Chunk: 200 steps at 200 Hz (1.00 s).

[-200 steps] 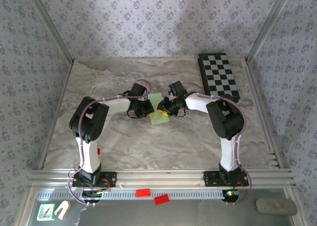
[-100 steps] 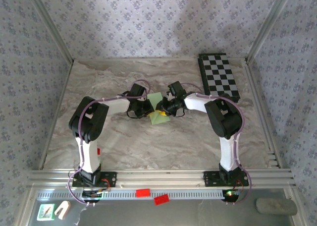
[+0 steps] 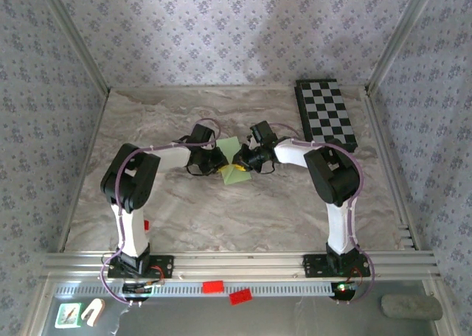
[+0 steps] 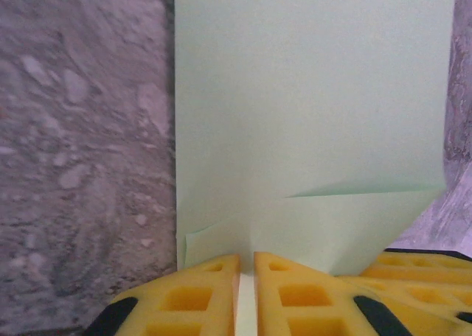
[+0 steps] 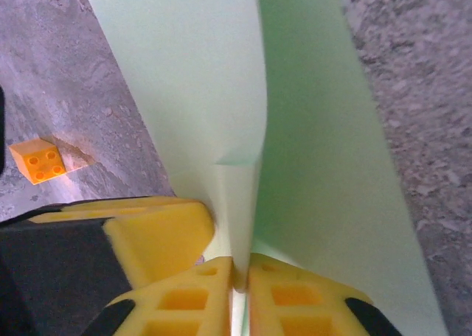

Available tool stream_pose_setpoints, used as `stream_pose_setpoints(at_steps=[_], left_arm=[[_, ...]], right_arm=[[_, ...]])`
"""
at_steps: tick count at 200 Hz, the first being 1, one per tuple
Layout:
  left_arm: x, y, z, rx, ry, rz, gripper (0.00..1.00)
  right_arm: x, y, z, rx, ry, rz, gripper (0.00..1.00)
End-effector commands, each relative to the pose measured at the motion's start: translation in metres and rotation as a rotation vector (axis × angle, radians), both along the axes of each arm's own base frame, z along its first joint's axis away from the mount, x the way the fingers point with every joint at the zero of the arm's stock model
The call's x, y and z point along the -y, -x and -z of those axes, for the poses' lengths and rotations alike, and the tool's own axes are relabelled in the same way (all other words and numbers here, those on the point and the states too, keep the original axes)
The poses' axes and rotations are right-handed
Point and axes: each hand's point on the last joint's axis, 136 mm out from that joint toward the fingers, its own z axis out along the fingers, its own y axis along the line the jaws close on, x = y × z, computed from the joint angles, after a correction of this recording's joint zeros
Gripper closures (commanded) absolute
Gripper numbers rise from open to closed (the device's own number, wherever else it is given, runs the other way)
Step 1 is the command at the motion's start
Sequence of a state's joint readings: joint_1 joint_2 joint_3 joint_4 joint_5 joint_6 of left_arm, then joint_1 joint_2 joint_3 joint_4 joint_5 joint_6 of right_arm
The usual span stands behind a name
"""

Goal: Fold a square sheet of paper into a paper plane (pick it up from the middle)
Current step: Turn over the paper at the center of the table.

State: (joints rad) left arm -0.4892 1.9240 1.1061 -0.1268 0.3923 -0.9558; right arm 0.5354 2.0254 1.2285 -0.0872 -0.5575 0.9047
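Note:
The square sheet of paper (image 3: 230, 147), light green and partly folded, lies mid-table between both grippers. My left gripper (image 3: 220, 163) reaches in from the left, my right gripper (image 3: 238, 161) from the right, and their tips almost meet. In the left wrist view the sheet (image 4: 310, 115) shows a creased flap, and my left gripper (image 4: 247, 259) is shut on its near edge. In the right wrist view my right gripper (image 5: 240, 266) is shut on a raised fold of the sheet (image 5: 199, 78), with a left finger (image 5: 155, 233) just beside it.
A black-and-white checkered board (image 3: 326, 115) lies at the back right. Two red blocks (image 3: 213, 285) sit on the front rail below the table. A small yellow block (image 5: 38, 161) rests on the marble near the paper. Patterned walls enclose the table.
My right gripper has closed onto the raised fold of the paper. Both wrists have edged slightly to the left, and the paper shifted a little with them.

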Motion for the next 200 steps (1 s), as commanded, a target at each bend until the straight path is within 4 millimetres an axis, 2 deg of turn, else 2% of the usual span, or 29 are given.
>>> stream_pose_setpoints(at_steps=[1, 24, 52, 90, 124, 146, 167, 200], left_arm=[[-0.011, -0.004, -0.014, 0.013, 0.0, -0.004, 0.83], [-0.02, -0.011, -0.034, 0.054, 0.024, -0.016, 0.79], [-0.038, -0.015, -0.059, 0.108, 0.039, -0.044, 0.71], [-0.059, -0.008, -0.084, 0.163, 0.123, -0.107, 0.5], [-0.049, -0.002, -0.11, 0.217, 0.313, -0.116, 0.23], [-0.039, -0.001, -0.129, 0.26, 0.427, -0.104, 0.1], [-0.03, 0.0, -0.149, 0.301, 0.53, -0.083, 0.03], [-0.016, 0.004, -0.166, 0.335, 0.586, -0.014, 0.02]], right_arm=[[-0.001, 0.0, 0.007, 0.0, 0.022, -0.019, 0.92], [-0.001, -0.007, -0.002, 0.043, 0.019, -0.021, 0.98], [-0.004, -0.015, -0.024, 0.12, -0.011, -0.032, 0.99], [-0.008, -0.023, -0.064, 0.232, -0.109, -0.054, 1.0], [-0.013, -0.023, -0.102, 0.303, -0.226, -0.075, 1.0], [-0.018, -0.023, -0.125, 0.329, -0.303, -0.085, 1.0], [-0.022, -0.023, -0.145, 0.345, -0.374, -0.096, 1.0], [-0.026, -0.021, -0.161, 0.343, -0.437, -0.106, 1.0]])
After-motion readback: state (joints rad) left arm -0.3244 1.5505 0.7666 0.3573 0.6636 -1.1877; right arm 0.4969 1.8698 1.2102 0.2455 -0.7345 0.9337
